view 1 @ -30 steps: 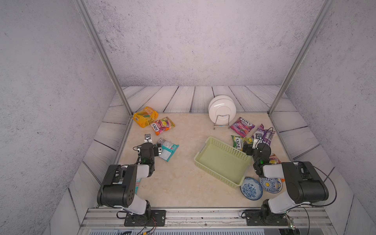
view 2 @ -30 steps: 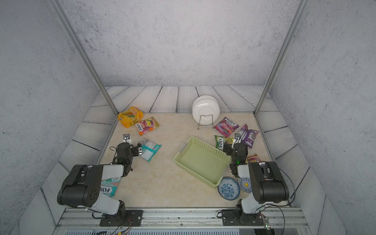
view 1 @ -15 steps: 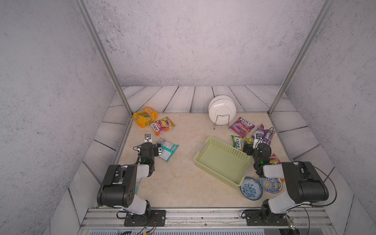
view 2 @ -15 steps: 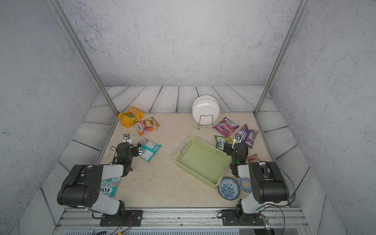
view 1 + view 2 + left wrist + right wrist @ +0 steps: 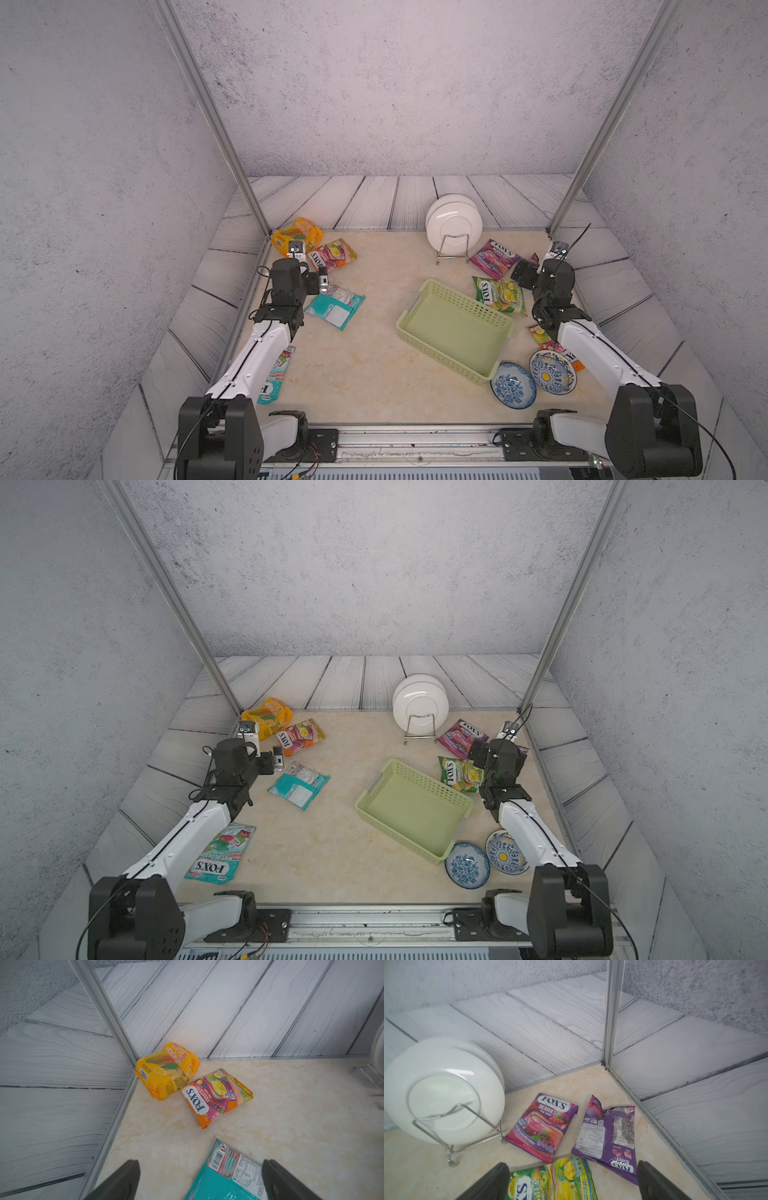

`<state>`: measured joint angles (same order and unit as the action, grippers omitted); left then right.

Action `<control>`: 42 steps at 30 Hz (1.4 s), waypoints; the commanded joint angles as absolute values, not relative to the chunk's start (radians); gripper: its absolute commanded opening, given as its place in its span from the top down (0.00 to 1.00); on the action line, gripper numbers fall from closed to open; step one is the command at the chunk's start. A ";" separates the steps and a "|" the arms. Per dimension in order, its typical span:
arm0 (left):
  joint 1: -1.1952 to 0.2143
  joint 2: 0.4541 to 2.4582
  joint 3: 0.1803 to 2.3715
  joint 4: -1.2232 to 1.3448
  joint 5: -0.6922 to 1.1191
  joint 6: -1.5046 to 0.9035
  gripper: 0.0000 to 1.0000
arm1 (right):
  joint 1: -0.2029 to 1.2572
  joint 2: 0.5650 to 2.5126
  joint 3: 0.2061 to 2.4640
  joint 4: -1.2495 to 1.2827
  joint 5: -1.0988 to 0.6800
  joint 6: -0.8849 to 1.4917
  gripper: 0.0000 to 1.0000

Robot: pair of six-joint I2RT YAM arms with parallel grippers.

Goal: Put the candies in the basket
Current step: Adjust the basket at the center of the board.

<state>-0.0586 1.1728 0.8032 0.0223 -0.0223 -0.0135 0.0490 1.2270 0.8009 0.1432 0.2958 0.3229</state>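
Glossy film could slip from a pinch, and a shallow approach may shove a packet along the table (image 5: 353,374) instead of lifting it. On the left gripper (image 5: 199,1169) the fingers (image 5: 124,1178) stand wide apart and empty over a corner of the teal packet (image 5: 228,1178); they do not touch it. The right gripper (image 5: 573,1167) is equally wide, empty, above the green apple-tea packet (image 5: 556,1182). The basket (image 5: 451,332) sits empty, right of centre in both top views, the candies (image 5: 461,733) scattered on the table around it.
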 commanded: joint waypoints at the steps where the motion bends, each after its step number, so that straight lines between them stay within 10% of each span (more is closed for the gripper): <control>1: -0.053 1.120 0.840 -0.238 0.091 0.001 0.02 | 0.047 1.197 0.868 -0.176 0.216 0.461 0.00; 42: -0.035 1.012 0.741 -0.261 0.189 0.036 0.02 | 0.281 1.753 1.243 -0.574 -0.248 0.021 0.29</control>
